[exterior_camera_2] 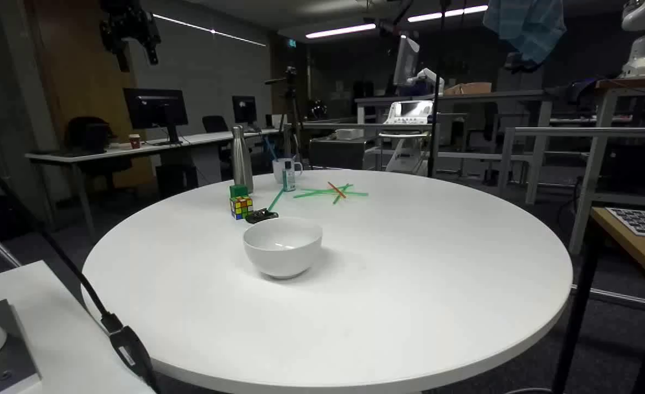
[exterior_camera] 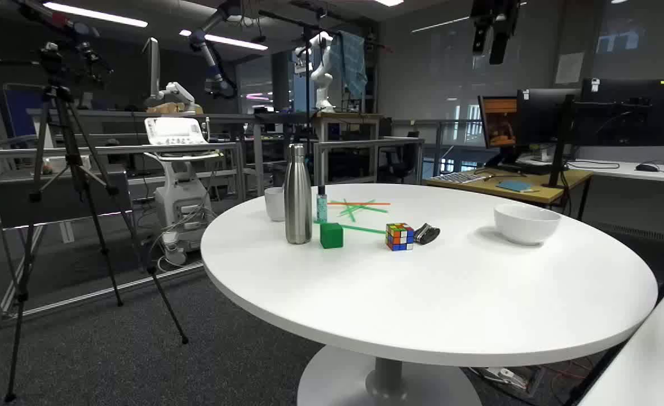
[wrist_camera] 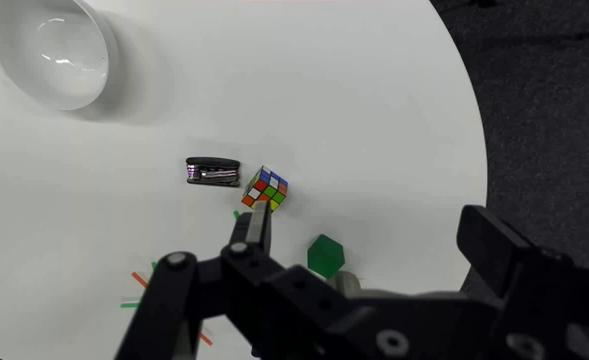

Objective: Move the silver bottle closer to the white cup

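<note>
The silver bottle [exterior_camera: 298, 197] stands upright on the round white table, and it also shows in an exterior view [exterior_camera_2: 242, 161]. The white cup [exterior_camera: 274, 204] stands just behind the bottle, with a small gap; its handle shows in an exterior view [exterior_camera_2: 280, 172]. In the wrist view only part of the bottle [wrist_camera: 345, 284] shows beside the gripper body, and the cup is hidden. My gripper [wrist_camera: 368, 227] is open and empty, its fingers wide apart. It hangs high above the table in both exterior views [exterior_camera: 488, 51] [exterior_camera_2: 138, 57], well apart from the bottle.
A green cube [exterior_camera: 331, 235] sits right beside the bottle. A small teal bottle [exterior_camera: 322, 206] stands near the cup. A Rubik's cube [exterior_camera: 399, 237], a black multitool [exterior_camera: 426, 233], green and orange sticks [exterior_camera: 360, 206] and a white bowl [exterior_camera: 526, 224] are on the table [exterior_camera: 422, 304].
</note>
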You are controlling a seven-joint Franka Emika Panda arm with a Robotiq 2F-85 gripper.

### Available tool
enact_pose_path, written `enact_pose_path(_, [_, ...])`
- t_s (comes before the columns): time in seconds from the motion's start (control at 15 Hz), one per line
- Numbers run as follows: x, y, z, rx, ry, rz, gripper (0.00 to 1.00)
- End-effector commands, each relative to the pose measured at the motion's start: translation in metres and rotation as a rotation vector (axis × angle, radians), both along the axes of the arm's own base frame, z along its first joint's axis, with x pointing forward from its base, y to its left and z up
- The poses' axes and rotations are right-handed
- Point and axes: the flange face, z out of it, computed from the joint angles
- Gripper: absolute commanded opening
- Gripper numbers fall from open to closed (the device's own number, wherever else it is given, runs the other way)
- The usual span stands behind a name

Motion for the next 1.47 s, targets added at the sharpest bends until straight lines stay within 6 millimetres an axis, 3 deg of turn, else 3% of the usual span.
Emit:
enact_pose_path(0.0, [0.0,0.0,0.0,0.0,0.0,0.0,1.0])
enact_pose_path(0.73, [0.018,0.007,-0.017,0.016,-0.065,0.033,1.0])
enact_pose_path(1.4, [0.075,0.042,-0.086,0.066,-0.059,0.163,1.0])
